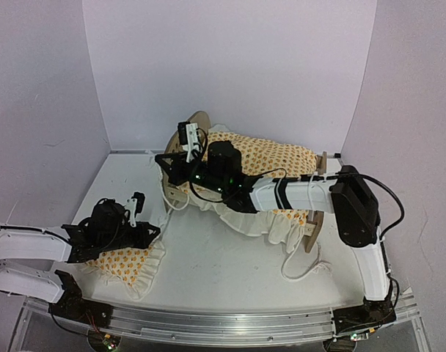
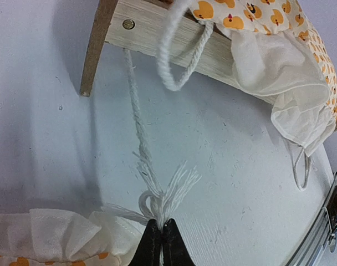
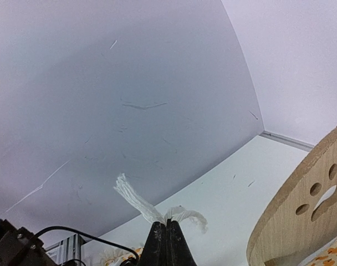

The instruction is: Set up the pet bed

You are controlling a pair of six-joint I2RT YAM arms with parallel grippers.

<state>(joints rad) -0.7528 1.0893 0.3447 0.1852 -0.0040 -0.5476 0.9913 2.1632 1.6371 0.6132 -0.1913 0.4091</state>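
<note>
The pet bed (image 3: 279, 233) stands on the worktop (image 1: 230, 271) under a duck-print blanket (image 1: 271, 158), with the right gripper (image 3: 167, 235) clamped on a frayed cord end (image 3: 138, 202) beside its headboard and the left gripper (image 2: 161, 235) clamped on a second cord (image 2: 138, 133) in front of its frame.

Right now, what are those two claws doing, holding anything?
Left gripper: jaws shut on the frayed end of a white cord.
Right gripper: jaws shut on a frayed white cord end.
</note>
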